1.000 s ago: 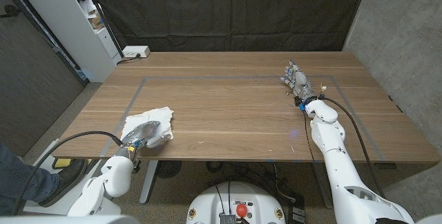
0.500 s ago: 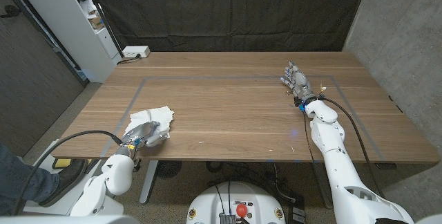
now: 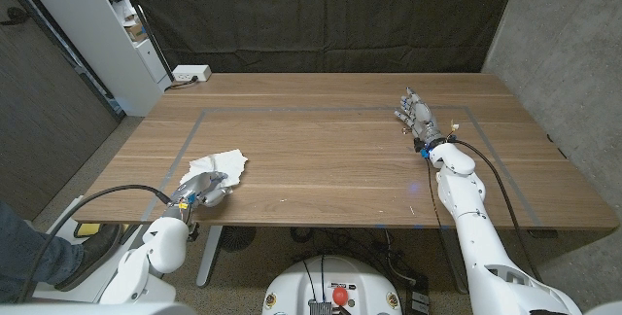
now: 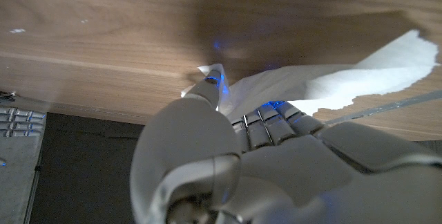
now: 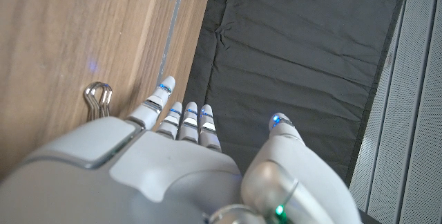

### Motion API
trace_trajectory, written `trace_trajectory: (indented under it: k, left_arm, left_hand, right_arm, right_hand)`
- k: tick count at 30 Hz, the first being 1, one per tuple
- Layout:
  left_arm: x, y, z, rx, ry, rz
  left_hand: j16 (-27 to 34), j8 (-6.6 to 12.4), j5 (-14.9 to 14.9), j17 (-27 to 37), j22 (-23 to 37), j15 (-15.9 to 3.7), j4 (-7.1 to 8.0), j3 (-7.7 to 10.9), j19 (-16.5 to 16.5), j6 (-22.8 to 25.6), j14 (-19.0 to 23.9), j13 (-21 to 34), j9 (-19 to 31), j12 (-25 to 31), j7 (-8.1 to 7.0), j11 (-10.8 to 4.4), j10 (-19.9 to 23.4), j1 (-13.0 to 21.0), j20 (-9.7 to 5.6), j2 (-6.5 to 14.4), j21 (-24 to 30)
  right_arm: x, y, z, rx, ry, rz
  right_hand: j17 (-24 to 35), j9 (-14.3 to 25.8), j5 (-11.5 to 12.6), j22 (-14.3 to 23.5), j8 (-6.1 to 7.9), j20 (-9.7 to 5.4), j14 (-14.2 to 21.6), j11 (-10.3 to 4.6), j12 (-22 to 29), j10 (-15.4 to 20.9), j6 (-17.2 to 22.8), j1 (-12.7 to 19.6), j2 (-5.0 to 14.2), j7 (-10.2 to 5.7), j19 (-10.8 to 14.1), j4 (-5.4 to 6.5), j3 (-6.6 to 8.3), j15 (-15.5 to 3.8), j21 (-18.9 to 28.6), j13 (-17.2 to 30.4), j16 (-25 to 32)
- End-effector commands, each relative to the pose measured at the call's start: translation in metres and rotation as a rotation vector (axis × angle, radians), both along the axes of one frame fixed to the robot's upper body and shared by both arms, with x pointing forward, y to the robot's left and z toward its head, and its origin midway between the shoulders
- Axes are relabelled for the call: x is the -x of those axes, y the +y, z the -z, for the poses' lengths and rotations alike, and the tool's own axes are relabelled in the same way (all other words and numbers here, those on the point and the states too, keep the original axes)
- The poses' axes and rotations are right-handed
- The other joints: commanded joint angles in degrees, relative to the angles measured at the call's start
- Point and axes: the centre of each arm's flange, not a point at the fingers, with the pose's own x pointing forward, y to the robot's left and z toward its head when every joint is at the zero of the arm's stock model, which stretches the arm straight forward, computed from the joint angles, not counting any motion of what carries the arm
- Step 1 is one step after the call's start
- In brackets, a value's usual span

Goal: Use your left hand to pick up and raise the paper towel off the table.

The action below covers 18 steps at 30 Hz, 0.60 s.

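Since a second ago the left hand (image 3: 201,189) has drawn its fingers in over the towel (image 3: 222,166), and the white sheet, which lay broad and flat near the tabletop's near-left corner, is now bunched into a smaller, crumpled shape with one flap sticking out toward the far right. The hand itself sits slightly nearer the front edge than before. In the left wrist view the left hand (image 4: 276,162) has its fingers (image 4: 266,124) curled into the towel (image 4: 345,79), with the thumb alongside, so the paper is gripped; the loose part of the sheet spreads out over the wood beyond the fingertips. Whether the towel has cleared the surface cannot be told. The right hand (image 3: 416,116) is unchanged, at the far right of the tabletop, fingers straight and slightly spread, holding nothing; in the right wrist view the right hand (image 5: 186,155) points along the wood toward the curtain (image 5: 304,51).

The tabletop (image 3: 340,150) is brown wood with a thin taped rectangle (image 3: 292,110) marked on it. Behind it hangs the dark curtain (image 3: 321,14). A white shelf unit (image 3: 107,23) stands at the far left, and a small white box (image 3: 191,73) sits at the tabletop's far-left edge. A grey wall (image 3: 573,52) rises at the right.
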Motion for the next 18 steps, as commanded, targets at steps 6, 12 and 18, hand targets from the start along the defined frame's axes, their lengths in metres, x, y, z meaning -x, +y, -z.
trace_trajectory:
  k: [6,12,18]
  left_arm:
    - [0.005,0.003,-0.002,0.067,-0.045,-0.012]
    - [0.008,0.004,-0.011,0.075,-0.063,-0.015]
    - [0.012,0.007,-0.020,0.075,-0.076,-0.024]
  left_hand:
    - [4.98,0.48,0.40,1.56,0.80,4.83,0.21,0.84,23.13,3.93,11.94,1.45,0.21,1.25,2.27,2.04,6.96,1.36,15.64,0.61,5.30]
    - [4.67,0.36,0.35,1.56,0.80,5.32,1.10,0.62,23.01,4.14,11.99,1.60,0.26,1.09,2.51,2.44,6.92,0.44,15.81,0.84,5.24]
    - [4.30,0.16,0.37,1.41,0.80,5.64,1.21,0.46,22.64,4.01,11.91,1.60,0.27,0.84,2.90,2.60,6.68,0.04,16.05,0.46,5.08]
  right_arm:
    - [0.005,0.000,0.003,-0.006,-0.007,-0.002]
    - [0.008,-0.001,0.001,-0.007,-0.018,0.000]
    - [0.011,-0.002,0.000,-0.011,-0.025,0.002]
  right_hand:
    - [0.03,0.00,0.26,0.31,0.23,-0.06,0.66,-0.39,0.48,-0.01,0.37,0.04,0.36,-0.29,0.44,0.00,-0.20,0.18,-0.32,0.16,0.55]
    - [0.00,0.00,0.26,0.32,0.24,-0.04,0.67,-0.31,0.50,0.02,0.38,0.11,0.39,-0.26,0.51,-0.05,-0.20,0.17,-0.44,0.16,0.54]
    - [-0.02,-0.01,0.27,0.32,0.24,-0.07,0.69,-0.32,0.51,0.06,0.38,0.15,0.44,-0.26,0.56,-0.08,-0.20,0.23,-0.56,0.16,0.55]
